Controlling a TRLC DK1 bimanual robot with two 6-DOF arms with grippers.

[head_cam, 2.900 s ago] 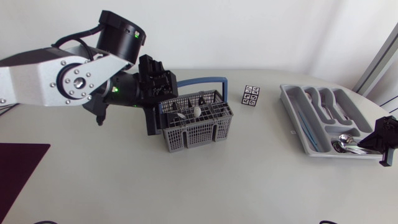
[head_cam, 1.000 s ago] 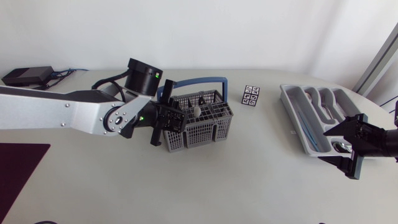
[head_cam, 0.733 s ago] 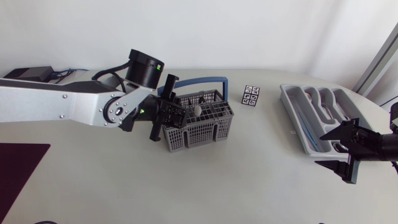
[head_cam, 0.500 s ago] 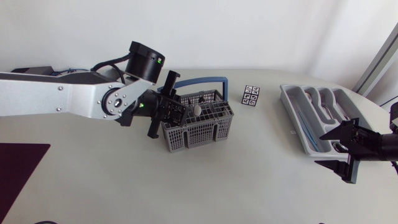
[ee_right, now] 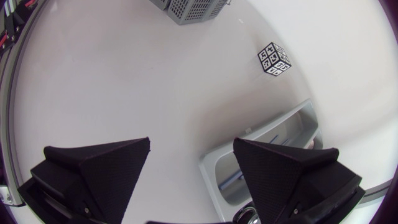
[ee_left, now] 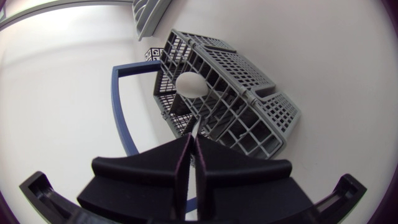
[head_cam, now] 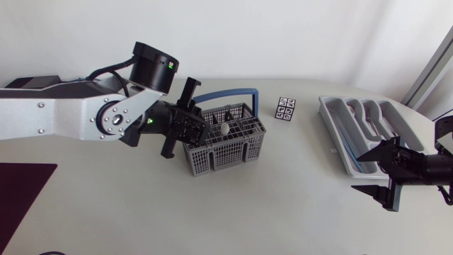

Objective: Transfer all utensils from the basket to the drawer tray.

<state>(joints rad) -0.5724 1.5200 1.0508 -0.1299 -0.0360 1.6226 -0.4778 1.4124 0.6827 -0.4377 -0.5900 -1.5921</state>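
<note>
Left of centre in the head view, the left gripper (ee_left: 191, 142) is pinched tight on the bowl end of a spoon (ee_left: 191, 84); the spoon's long axis runs straight out ahead of the fingers, its handle pointing down into the basket (head_cam: 221, 152). The drawer tray (head_cam: 333, 122) lies well apart at the frame's right side, nearer the right gripper (head_cam: 357, 174), which hangs just beside it, fingers wide apart and empty; the carry, I judge, must run left to right across the table.

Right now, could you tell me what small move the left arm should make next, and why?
Probably lift the spoon clear of the basket: the left gripper is shut on its bowl end, with the handle down in the basket's compartments.
</note>
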